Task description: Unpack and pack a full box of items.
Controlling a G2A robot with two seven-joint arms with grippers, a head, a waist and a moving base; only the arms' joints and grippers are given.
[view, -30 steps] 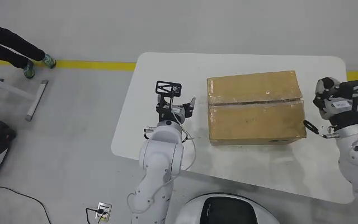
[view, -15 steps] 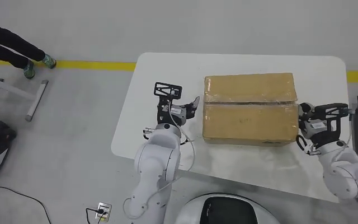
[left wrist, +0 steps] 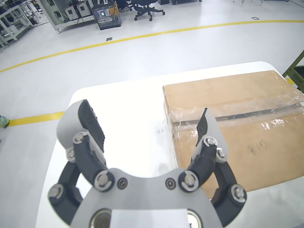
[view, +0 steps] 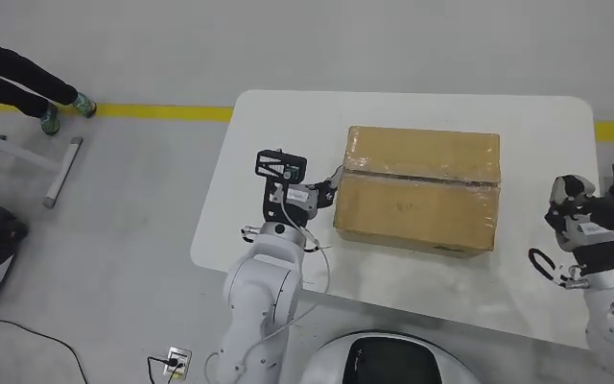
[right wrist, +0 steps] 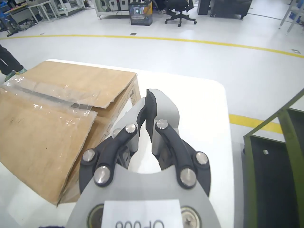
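Note:
A closed brown cardboard box [view: 417, 189] sits in the middle of the white table [view: 288, 125], its flaps meeting at a seam covered with clear tape [left wrist: 256, 111]. My left gripper [left wrist: 144, 117] stands open just off the box's left end, one fingertip [left wrist: 204, 123] by the middle of the box's left side, nothing between the fingers. In the top view this gripper [view: 317, 187] almost touches the box's side. My right gripper [right wrist: 146, 106] is shut and empty, held over the table off the box's right end [right wrist: 114, 105]; the top view places it [view: 568, 206] apart from the box.
The table's rounded far corner [right wrist: 213, 84] and right edge lie close to the right gripper. A dark green frame [right wrist: 273, 143] stands beside the table on that side. Bare table surface [left wrist: 123, 105] lies ahead of the left gripper. Yellow floor line [view: 163, 111] runs behind the table.
The box has slid leftward across the table toward the left gripper. The right arm came in against the box's right end, then drew back to the right. The left arm shifted slightly left.

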